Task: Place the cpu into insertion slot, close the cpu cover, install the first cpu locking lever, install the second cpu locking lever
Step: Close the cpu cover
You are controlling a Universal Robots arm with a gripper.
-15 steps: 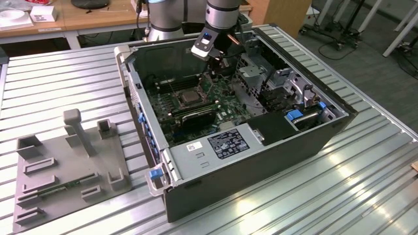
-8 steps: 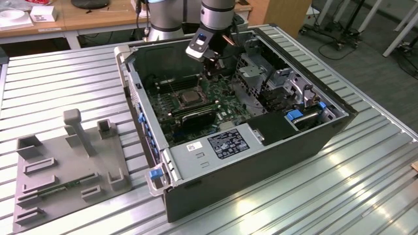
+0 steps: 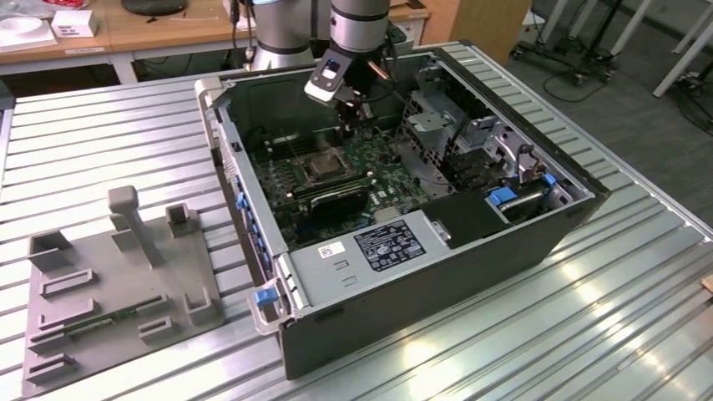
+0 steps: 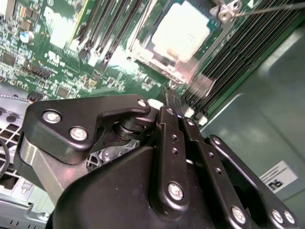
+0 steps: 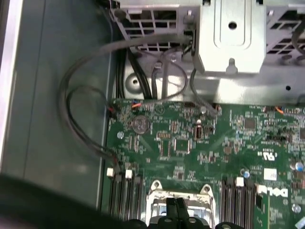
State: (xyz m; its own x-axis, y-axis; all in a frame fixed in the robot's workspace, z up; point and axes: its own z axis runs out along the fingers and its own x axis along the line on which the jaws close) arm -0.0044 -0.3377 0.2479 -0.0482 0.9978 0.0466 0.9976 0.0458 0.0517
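The open computer case (image 3: 535,242) lies on the slatted metal table, its green motherboard (image 3: 379,163) facing up. The insertion slot (image 3: 323,167) sits mid-board with a silver rim. In the second wrist view the pale square cpu (image 4: 183,31) lies inside the slot, and the silver cpu cover (image 4: 157,62) frames it. A thin metal lever (image 4: 267,7) runs off from one corner of the slot. My gripper (image 3: 352,129) hangs above the board just beyond the slot. Its black fingers (image 4: 169,102) are pressed together with nothing between them. In the first wrist view my gripper (image 5: 177,207) points at the slot's near edge (image 5: 164,195).
Long black memory slots (image 5: 125,193) flank the socket on both sides. Black cables (image 5: 90,95) loop over the case floor near a metal drive cage (image 5: 228,33). A grey fixture plate (image 3: 112,284) with upright posts lies on the table at the exterior view's left.
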